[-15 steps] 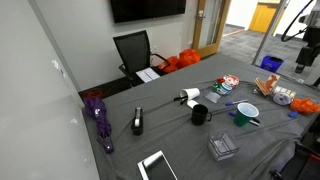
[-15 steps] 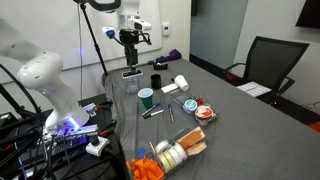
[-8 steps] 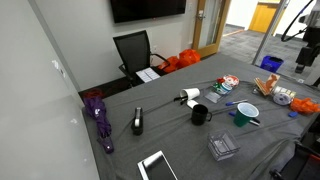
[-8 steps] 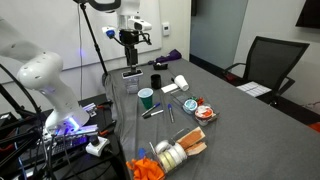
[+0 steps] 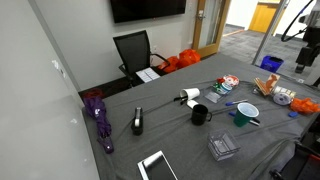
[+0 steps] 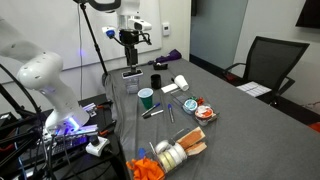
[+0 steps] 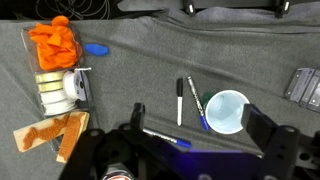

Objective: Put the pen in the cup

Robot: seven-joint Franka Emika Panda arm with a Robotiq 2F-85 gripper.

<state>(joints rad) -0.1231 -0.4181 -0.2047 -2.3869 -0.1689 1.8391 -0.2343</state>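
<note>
The teal-green cup (image 7: 226, 110) with a white inside stands upright on the grey table; it also shows in both exterior views (image 6: 146, 96) (image 5: 246, 113). The pen (image 7: 176, 144), thin with a blue end, lies flat on the cloth a short way from the cup, and shows as a small blue streak in both exterior views (image 6: 165, 103) (image 5: 231, 102). My gripper (image 7: 195, 114) is open and empty, high above the table near its end (image 6: 130, 42) (image 5: 305, 62). In the wrist view the cup and pen lie between its fingers, far below.
A blue-tipped pen (image 7: 198, 104) lies against the cup and a black-and-white marker (image 7: 180, 100) beside it. Tape rolls (image 7: 58, 88) and orange gloves (image 7: 55, 42) lie further off. A black mug (image 5: 199, 115), a clear box (image 5: 222, 147) and a tablet (image 5: 156, 166) are on the table.
</note>
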